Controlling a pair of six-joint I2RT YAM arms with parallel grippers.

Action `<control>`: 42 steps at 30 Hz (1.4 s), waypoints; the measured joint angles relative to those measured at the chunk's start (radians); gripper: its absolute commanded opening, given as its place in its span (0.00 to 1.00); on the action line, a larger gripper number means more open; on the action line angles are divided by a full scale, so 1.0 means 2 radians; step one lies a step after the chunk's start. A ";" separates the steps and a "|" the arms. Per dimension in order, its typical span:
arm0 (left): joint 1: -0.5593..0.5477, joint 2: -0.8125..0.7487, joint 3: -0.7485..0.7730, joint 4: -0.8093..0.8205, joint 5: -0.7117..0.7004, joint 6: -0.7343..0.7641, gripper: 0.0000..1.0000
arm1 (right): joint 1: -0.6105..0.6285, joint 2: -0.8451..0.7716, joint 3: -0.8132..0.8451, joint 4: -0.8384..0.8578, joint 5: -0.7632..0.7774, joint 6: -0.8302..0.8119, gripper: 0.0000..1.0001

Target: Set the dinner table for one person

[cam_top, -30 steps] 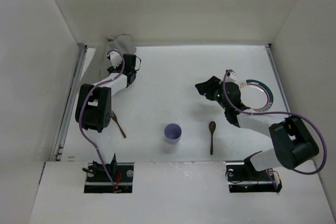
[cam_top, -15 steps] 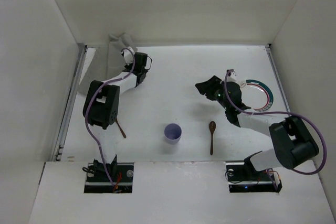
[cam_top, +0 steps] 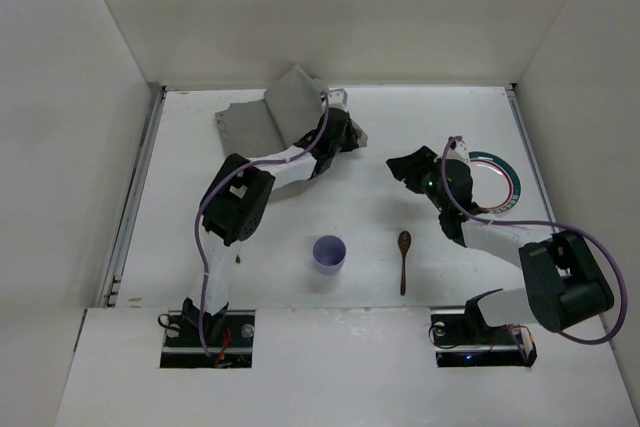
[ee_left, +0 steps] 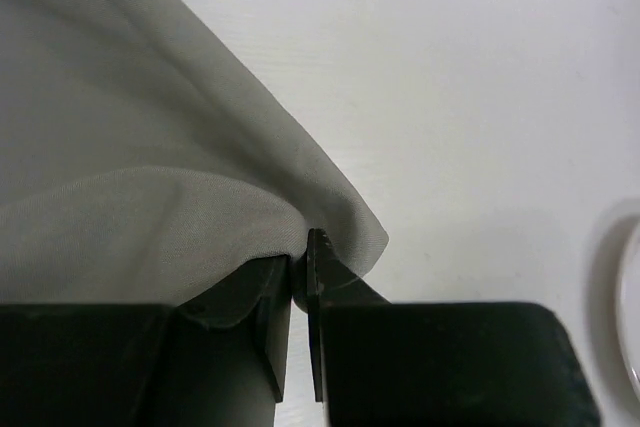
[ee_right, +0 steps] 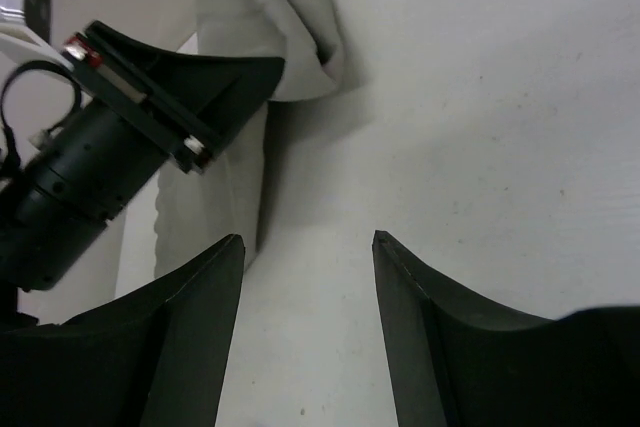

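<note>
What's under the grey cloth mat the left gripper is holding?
Only bare matte white tabletop shows beside the grey cloth mat. The left gripper is clamped on one corner, lifting that edge. Nothing pokes out, but whatever lies beneath the cloth is covered.

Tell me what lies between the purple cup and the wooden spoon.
Nothing: in the top view only bare white tabletop separates the purple cup and the brown wooden spoon.

The left arm reaches far and rightward, and the left gripper is pinched tight on a grey cloth. The right gripper hovers to its right, fingers spread, pointing left.
</note>
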 measured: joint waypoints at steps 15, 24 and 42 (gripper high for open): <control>-0.058 -0.117 -0.179 0.069 0.091 -0.018 0.65 | -0.021 0.041 0.017 -0.070 0.071 0.014 0.79; -0.017 -0.400 -0.413 0.083 -0.035 -0.098 0.64 | -0.005 0.096 0.072 -0.120 0.083 0.043 0.69; 0.137 -0.419 -0.553 0.005 -0.109 -0.214 0.53 | -0.004 0.191 0.156 -0.180 0.083 0.078 0.26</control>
